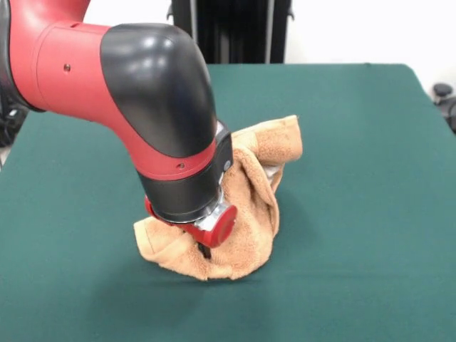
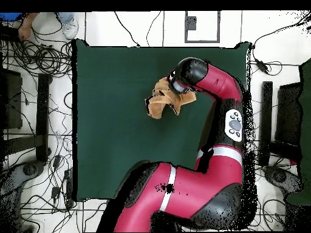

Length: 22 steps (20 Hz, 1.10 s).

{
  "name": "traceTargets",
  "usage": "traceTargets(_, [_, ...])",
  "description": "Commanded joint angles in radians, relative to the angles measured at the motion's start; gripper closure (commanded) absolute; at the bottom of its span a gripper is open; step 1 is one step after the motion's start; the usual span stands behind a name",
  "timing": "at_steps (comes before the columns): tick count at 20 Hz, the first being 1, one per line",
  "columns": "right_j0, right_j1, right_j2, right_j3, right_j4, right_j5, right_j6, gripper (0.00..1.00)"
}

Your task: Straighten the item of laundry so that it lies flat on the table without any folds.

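The tan-orange towel (image 1: pixel 253 206) lies crumpled in a bunched heap near the middle of the dark green table (image 1: pixel 356 142), with deep folds and one end standing up at the back right. My gripper (image 1: pixel 205 249) is down in the towel's front left part, mostly hidden by my wrist and the cloth. In the overhead view the towel (image 2: pixel 159 103) shows as a small folded lump on the table (image 2: pixel 109 133), partly under my arm's end (image 2: pixel 182 76). A white tag shows under the raised end.
My red and black arm (image 1: pixel 142 92) fills the upper left of the front view and covers the table's right side in the overhead view. A person's hand and forearm (image 2: pixel 70 27) show beyond the table's far left corner. Cables lie on the floor around the table.
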Motion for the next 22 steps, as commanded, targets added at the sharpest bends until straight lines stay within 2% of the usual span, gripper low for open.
traceTargets(1, [0.008,0.003,0.125,0.009,-0.048,-0.097,-0.093,1.00])
traceTargets(22, [-0.003,0.005,0.150,-0.001,-0.066,-0.081,-0.100,1.00])
